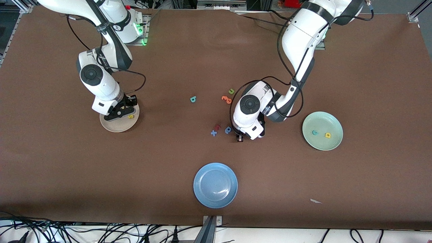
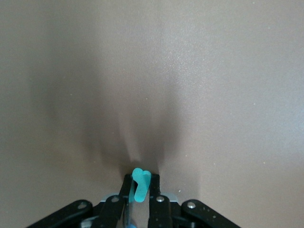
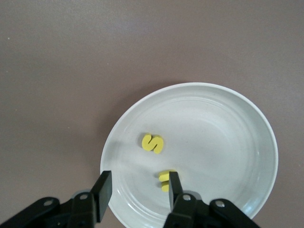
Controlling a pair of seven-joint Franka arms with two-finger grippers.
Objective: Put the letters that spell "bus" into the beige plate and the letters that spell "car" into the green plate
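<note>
Teal "r" (image 2: 140,186) in left hand (image 2: 140,197) (pinched tight)

light: even, bright overhead | shadows: soft dark patch on the table (image 2: 142,118) above the left gripper (image 2: 140,202) | glare: white sheen on the blue plate (image 1: 215,185) | focus: sharp

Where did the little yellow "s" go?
The yellow "s" lies in the beige plate at the right arm's end of the table, beside another yellow letter, under the open right gripper.
</note>
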